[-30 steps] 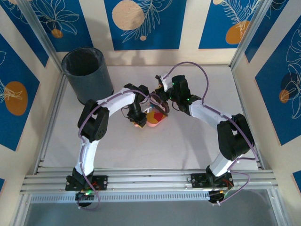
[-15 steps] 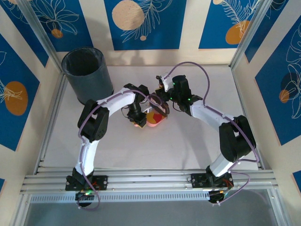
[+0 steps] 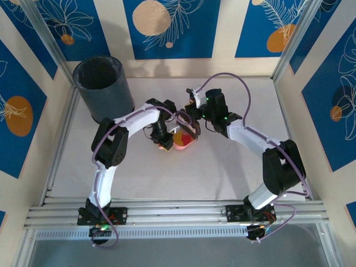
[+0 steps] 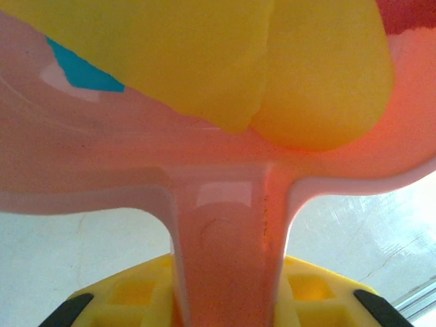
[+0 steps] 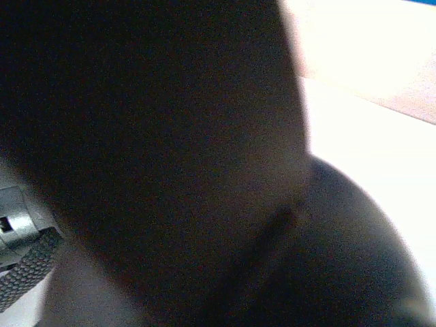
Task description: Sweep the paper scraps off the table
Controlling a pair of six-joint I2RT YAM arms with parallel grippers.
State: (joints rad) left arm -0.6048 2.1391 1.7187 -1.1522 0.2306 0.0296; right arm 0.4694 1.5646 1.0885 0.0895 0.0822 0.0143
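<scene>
At table (image 3: pixel 167 183) centre, left gripper (image 3: pixel 162 141) is clamping the pink dustpan (image 3: pixel 184 144) handle; right gripper (image 3: pixel 189 105), one o'clock, is gripping the brown brush; tilting risks spilling paper scraps (image 4: pixel 286 75).

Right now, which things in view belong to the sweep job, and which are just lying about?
Job:
- paper scraps, lying in the pink dustpan
- left gripper, clamped on the pan's handle
- right gripper, beside the pan
- table
- dark bin, probably for dumping

Just there:
- patterned walls
- aluminium rails
</scene>
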